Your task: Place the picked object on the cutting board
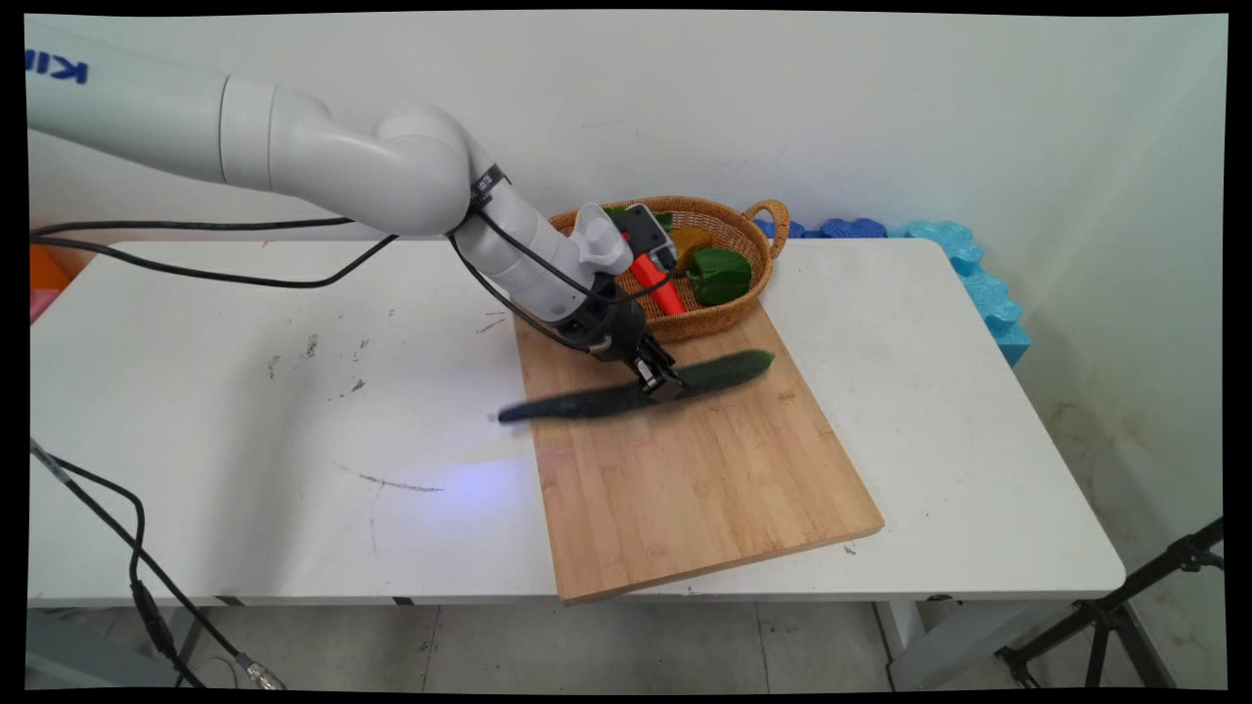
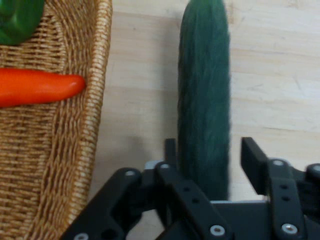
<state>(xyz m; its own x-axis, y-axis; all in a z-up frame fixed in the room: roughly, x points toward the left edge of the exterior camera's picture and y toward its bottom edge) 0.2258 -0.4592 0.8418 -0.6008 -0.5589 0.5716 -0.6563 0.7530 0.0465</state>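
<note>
A white worktop (image 1: pixel 245 411) is seen bearing a bamboo cutting board (image 1: pixel 685 479) toward its right half. A wicker basket (image 1: pixel 729 311) is set at the board's far edge, touching it; a green pepper (image 1: pixel 721 275), an orange carrot (image 1: pixel 657 284) and a brownish item (image 1: pixel 691 241) are held in it. A dark green cucumber (image 1: pixel 626 393) is stretched across the board's far part, its left end reaching past the board's left edge. Blue foam pieces (image 1: pixel 978 284) are lined behind the worktop's far right corner.
</note>
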